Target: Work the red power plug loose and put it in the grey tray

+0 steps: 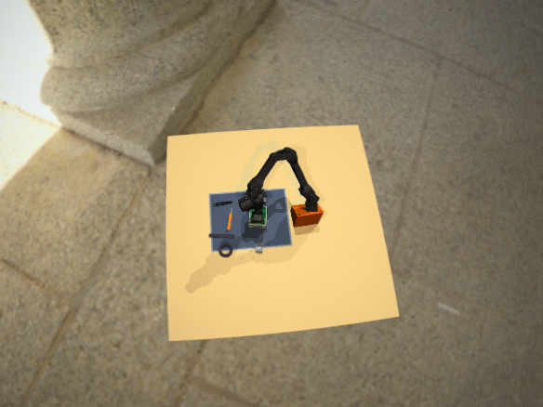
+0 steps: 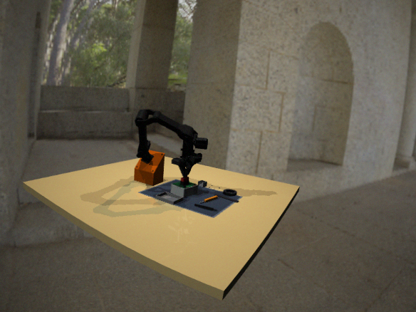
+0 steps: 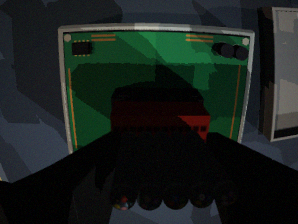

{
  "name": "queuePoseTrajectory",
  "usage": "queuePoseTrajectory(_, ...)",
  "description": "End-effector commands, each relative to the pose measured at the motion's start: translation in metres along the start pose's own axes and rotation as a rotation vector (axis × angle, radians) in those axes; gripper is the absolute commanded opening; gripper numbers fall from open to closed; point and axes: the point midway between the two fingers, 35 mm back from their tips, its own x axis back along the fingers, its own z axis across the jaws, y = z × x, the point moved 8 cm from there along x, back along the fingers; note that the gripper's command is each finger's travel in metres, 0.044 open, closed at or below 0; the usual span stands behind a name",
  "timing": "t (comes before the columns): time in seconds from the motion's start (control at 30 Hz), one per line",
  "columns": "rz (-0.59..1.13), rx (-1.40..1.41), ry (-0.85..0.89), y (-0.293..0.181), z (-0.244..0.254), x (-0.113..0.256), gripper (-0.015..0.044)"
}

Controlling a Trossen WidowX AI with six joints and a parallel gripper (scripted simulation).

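One black robot arm (image 1: 274, 167) (image 2: 165, 122) reached from an orange base block (image 1: 308, 217) (image 2: 149, 172) over a blue-grey mat (image 1: 274, 237) (image 2: 221, 210) on a pale yellow tabletop (image 1: 288, 288) (image 2: 171, 242). Its gripper (image 2: 184, 177) (image 3: 164, 143) pointed down at a green circuit board (image 1: 252, 218) (image 2: 191, 185) (image 3: 150, 45) set on a light-coloured block. The fingers stood partly open, closed firmly on the red power plug (image 2: 184, 180) (image 3: 150, 112), which was over the middle of the board. Whether the plug had begun to rise from its socket could not be told, since the fingers and deep shadow hid the joint.

The shallow grey tray (image 2: 170, 197) (image 3: 287, 75) lay just beside the board. An orange-handled tool (image 1: 229, 221) (image 2: 211, 199) and a dark ring (image 1: 225, 250) (image 2: 229, 192) were farther off.

The step in hand seemed to be loosening the plug. Doing it well called for a steady grip low on the body and small rocking motions from side to side, with only light upward pull until it gave. A hard tug might have slipped the fingers off or shifted the board. Once free, the plug was best raised clear of the board's edge, carried over the tray and lowered before release, with the gripper then lifted straight away.
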Motion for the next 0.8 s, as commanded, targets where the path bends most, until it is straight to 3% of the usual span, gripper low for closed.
queuePoseTrajectory(0.0,0.000,0.003,0.004,0.000,0.001,-0.001,0.0000)
queuePoseTrajectory(0.43,0.000,0.003,-0.085,0.000,0.016,0.013,0.0000)
queuePoseTrajectory(0.77,0.000,0.003,0.137,0.000,-0.021,0.015,0.0000)
